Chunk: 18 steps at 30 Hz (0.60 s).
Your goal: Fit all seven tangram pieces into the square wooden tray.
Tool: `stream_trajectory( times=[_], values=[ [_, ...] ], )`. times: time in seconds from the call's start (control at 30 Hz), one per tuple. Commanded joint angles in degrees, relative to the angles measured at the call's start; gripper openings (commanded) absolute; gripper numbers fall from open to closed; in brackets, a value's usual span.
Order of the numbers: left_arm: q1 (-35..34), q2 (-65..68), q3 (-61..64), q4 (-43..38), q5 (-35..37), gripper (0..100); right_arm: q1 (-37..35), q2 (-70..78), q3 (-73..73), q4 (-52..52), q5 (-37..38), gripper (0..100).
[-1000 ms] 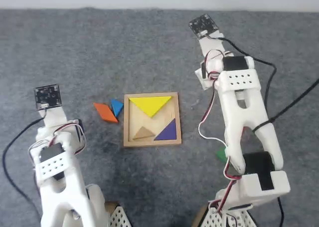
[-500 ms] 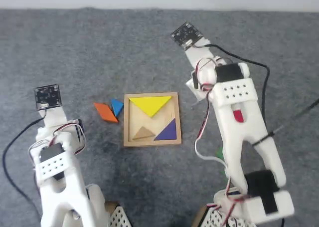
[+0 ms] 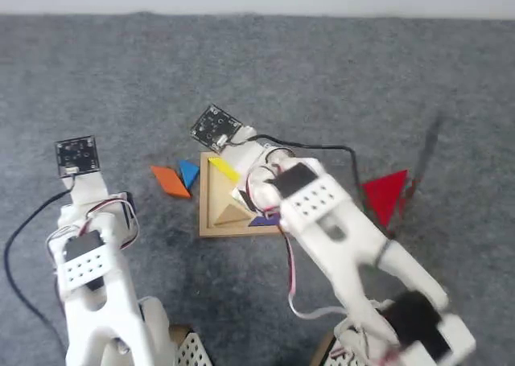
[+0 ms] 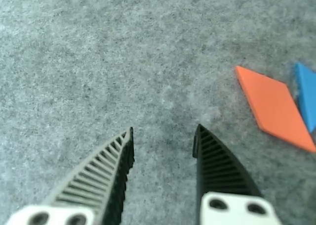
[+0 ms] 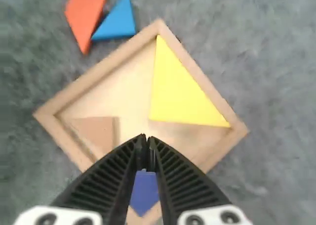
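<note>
Within the last second the right arm had swung from the far right to hang over the square wooden tray (image 3: 202, 205). Its claw (image 5: 144, 138) was pressed together and empty above the tray's bare middle. The swing uncovered a red triangle (image 3: 385, 193) on the worktop, right of the tray. Inside lay a yellow triangle (image 5: 177, 91), a tan triangle (image 5: 96, 128) and a purple triangle (image 5: 143, 193). An orange parallelogram (image 3: 170, 180) and a blue triangle (image 3: 189, 173) lay just left of the tray. The left claw (image 4: 164, 131), spread and empty, hung near them. At least three pieces were not yet placed.
</note>
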Motion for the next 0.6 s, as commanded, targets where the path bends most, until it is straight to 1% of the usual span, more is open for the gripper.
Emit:
stream_trajectory(
  times=[0.0,0.13,0.4,0.57],
  values=[
    [0.0,-1.8,-2.2,-1.4,0.7,18,-1.5,11.9,-5.0,-4.3,-1.9,0.6],
    [0.0,-1.8,-2.2,-1.4,0.7,18,-4.8,17.9,-7.8,-4.2,-1.8,0.6],
    [0.0,-1.8,-2.2,-1.4,0.6,18,-8.2,18.3,-8.0,-1.8,-1.8,0.6],
    [0.0,-1.8,-2.2,-1.4,0.6,18,-8.3,17.9,-9.4,1.5,-1.7,0.6]
  ],
)
